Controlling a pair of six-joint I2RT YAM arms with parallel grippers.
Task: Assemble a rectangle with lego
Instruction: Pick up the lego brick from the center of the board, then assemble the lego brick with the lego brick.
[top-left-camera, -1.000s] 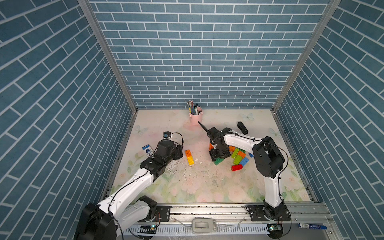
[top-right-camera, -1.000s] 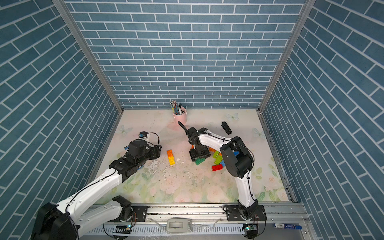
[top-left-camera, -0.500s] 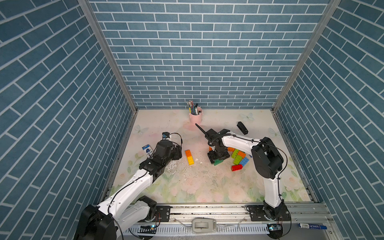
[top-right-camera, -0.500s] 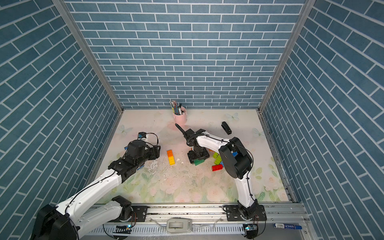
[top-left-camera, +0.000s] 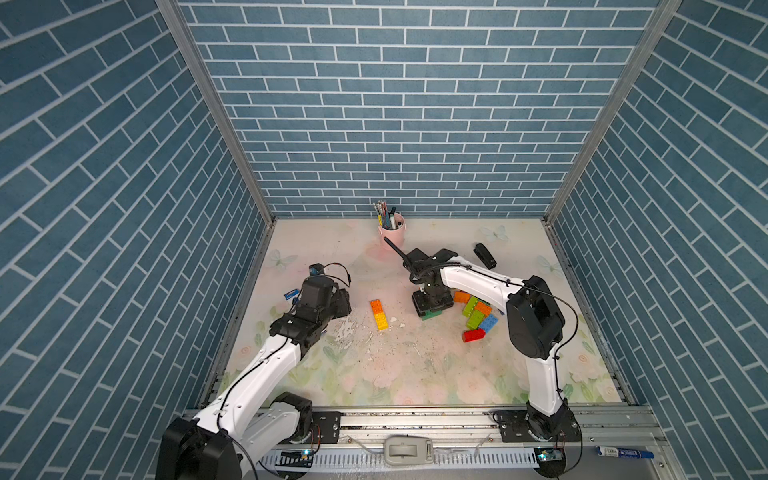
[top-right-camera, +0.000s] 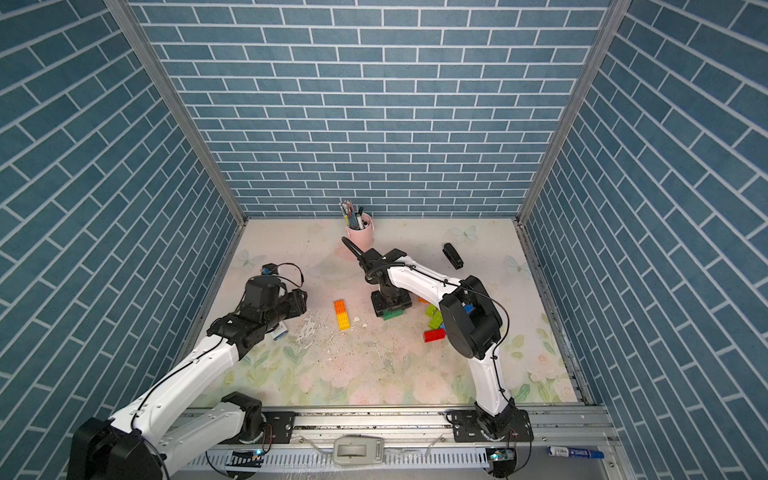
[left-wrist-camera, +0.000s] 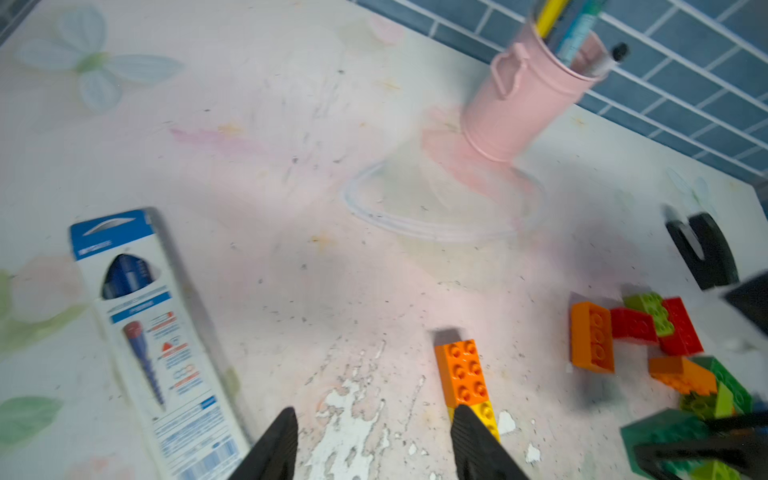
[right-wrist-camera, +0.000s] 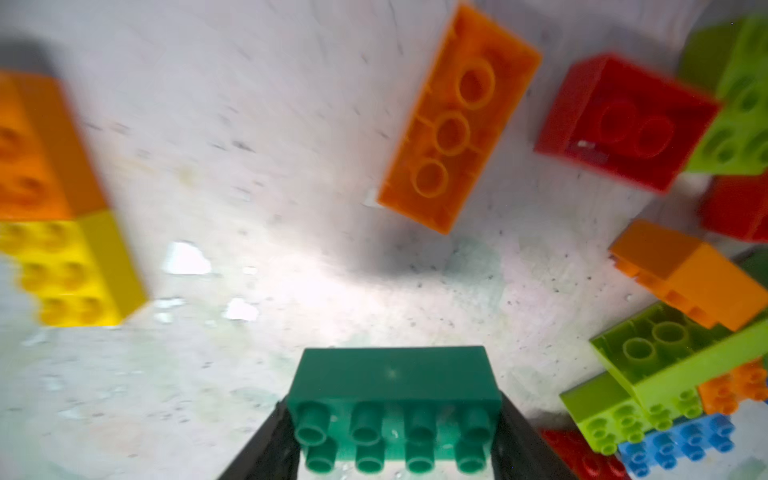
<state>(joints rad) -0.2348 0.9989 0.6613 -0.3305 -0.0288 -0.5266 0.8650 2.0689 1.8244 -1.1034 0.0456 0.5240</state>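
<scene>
Right gripper (right-wrist-camera: 395, 440) grasps the dark green brick (right-wrist-camera: 395, 376) by its short ends. Its black fingers (right-wrist-camera: 266, 449) press flat against the smooth plastic, and two rows of round studs face the wrist camera. Note the left gripper (left-wrist-camera: 372, 440): its tapered jaws stand apart with nothing between them, above flaked white patches in the floral mat (top-left-camera: 374, 374). An orange brick (left-wrist-camera: 461, 372) and a yellow brick (top-left-camera: 381, 322) lie joined end to end between the two arms. You will find the loose heap (top-left-camera: 478, 311) — lime, orange, red and blue blocks, some tilted — just beside the right gripper.
</scene>
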